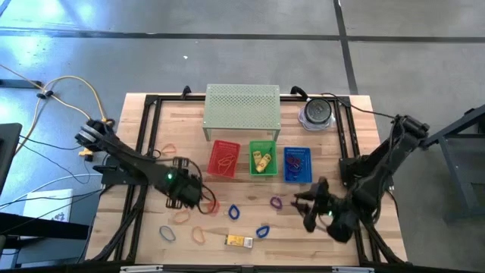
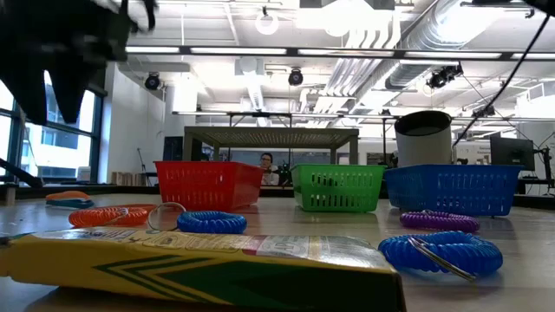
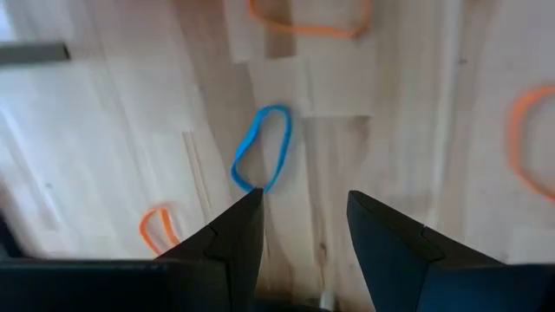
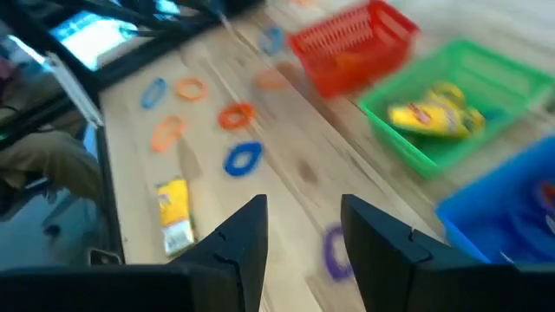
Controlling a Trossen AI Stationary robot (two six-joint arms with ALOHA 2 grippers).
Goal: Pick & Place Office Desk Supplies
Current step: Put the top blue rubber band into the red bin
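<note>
- The left end effector hangs over the front-left part of the wooden surface. In its wrist view the two dark fingers stand apart with bare wood between them and nothing gripped.
- Just ahead of that left finger lies a blue rubber-band loop, flat on the surface, its near end close to the fingertip; I cannot tell whether they touch.
- Orange loops lie around it, well apart from the fingers.
- The right end effector is over the front-right part of the surface, in front of the blue basket. Its fingers are apart and hold nothing.
- Three small baskets stand in a row before a perforated green shelf riser: a red basket with loops in it, a green basket holding yellow boxes, and the blue one with loops inside.
- Loose on the surface toward the front: a yellow box, a blue loop just beside it, another blue loop, a purple loop, and orange loops to the left.
- In the low view the yellow box lies closest to the camera, with blue coiled loops beside it.
</note>
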